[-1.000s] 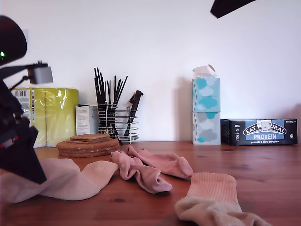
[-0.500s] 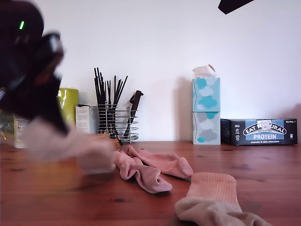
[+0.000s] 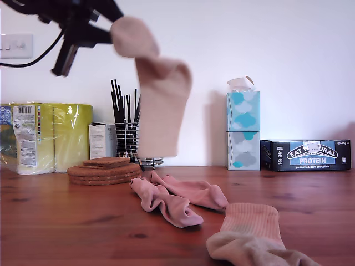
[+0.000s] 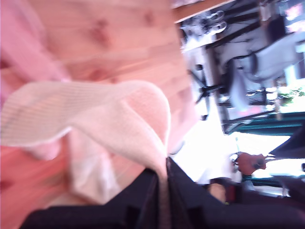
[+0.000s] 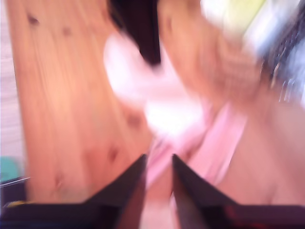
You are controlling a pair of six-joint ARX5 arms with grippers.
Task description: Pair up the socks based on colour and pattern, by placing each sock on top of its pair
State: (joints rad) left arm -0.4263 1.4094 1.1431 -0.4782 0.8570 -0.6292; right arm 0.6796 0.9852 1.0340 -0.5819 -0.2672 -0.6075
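Up from the tabletop it has gone: a second ago the thick peachy-beige sock lay flat at the exterior view's left, and now that lifted sock hangs high in the air, carried toward the middle. My first gripper has its jaws pressed together on a corner of the fabric, and the sock drapes down from it in a soft fold, ribbed weave showing in the first wrist view. In the exterior view the dark arm reaches in from the upper left, angled, with a black cable trailing behind it.

My second gripper hovers above the wood with a narrow gap between its dark jaws and nothing in them; that view is badly blurred.

On the table, warm knotty wood, the two rose-pink socks lie side by side and touching near the middle, thin and limp. The other peachy-beige sock lies just beside them toward the exterior view's right, thick, with a ribbed cuff. Round cork mats sit stacked behind, beside a wire caddy of dark sticks.
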